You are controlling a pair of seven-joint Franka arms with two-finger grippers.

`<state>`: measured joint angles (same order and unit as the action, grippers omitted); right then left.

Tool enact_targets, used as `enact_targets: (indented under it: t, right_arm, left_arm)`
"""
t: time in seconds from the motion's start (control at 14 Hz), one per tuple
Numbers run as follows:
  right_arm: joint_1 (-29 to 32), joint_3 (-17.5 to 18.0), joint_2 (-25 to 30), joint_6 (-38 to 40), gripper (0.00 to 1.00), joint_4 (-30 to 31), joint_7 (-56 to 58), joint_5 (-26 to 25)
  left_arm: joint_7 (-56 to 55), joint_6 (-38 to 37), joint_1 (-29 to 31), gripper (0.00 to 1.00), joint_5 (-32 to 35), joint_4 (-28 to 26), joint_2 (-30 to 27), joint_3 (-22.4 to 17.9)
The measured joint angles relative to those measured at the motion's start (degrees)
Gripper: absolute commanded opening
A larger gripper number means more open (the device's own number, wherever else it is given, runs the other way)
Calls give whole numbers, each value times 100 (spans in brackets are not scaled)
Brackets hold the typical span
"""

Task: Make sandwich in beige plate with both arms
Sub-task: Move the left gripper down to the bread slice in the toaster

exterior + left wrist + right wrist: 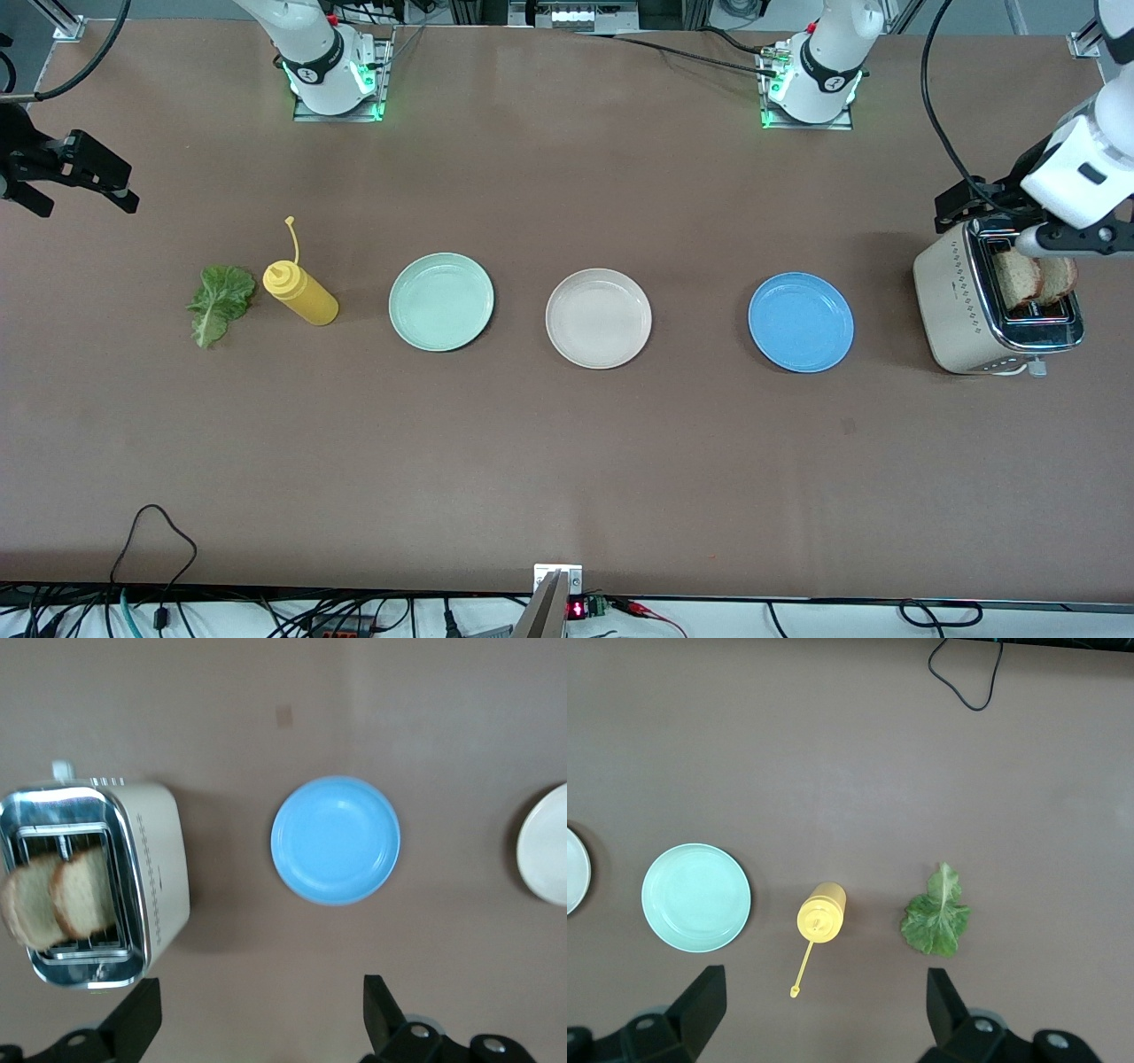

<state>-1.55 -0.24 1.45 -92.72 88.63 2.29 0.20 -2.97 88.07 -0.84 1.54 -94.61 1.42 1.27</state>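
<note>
Two toast slices (1035, 279) (62, 899) stand upright in the slots of a cream toaster (957, 310) (159, 868) at the left arm's end of the table. My left gripper (974, 208) (257, 1010) hangs open and holds nothing, above the toaster's edge that lies farthest from the front camera. The empty beige plate (598, 319) (549, 846) (574, 870) sits mid-table. The lettuce leaf (217, 301) (936, 921) lies flat toward the right arm's end. My right gripper (84, 190) (824, 1001) is open and empty, raised over bare table near the lettuce.
An empty mint-green plate (440, 301) (696, 897) and an empty blue plate (800, 321) (335, 840) flank the beige one. A yellow squeeze bottle (301, 292) (821, 912) stands between the lettuce and the mint-green plate. Cables run along the table's near edge.
</note>
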Motion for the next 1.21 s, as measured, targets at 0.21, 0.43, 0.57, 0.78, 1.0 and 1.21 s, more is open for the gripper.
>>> enact_targets:
  t: [0.21, 0.43, 0.57, 0.78, 1.0, 1.21]
  right_arm:
    - [-1, 0, 0, 0, 100, 0, 0, 0]
    - [-1, 0, 0, 0, 100, 0, 0, 0]
    - [-2, 0, 1, 0, 100, 1, 0, 0]
    - [-3, 0, 1, 0, 100, 1, 0, 0]
    - [-4, 0, 1, 0, 100, 1, 0, 0]
    - [-4, 0, 1, 0, 100, 1, 0, 0]
  left_arm:
    - [7, -187, 359, 100, 1, 39, 381, -54]
    - [465, -189, 787, 100, 443, 203, 727, -87]
    - [820, -159, 857, 100, 1066, 316, 944, -89]
    - [1215, 309, 1043, 100, 1310, 297, 1225, -92]
    - [1589, 1125, 1467, 97, 1303, -35, 1448, -93]
    - [1838, 1821, 1723, 93, 1170, -499, 1494, -89]
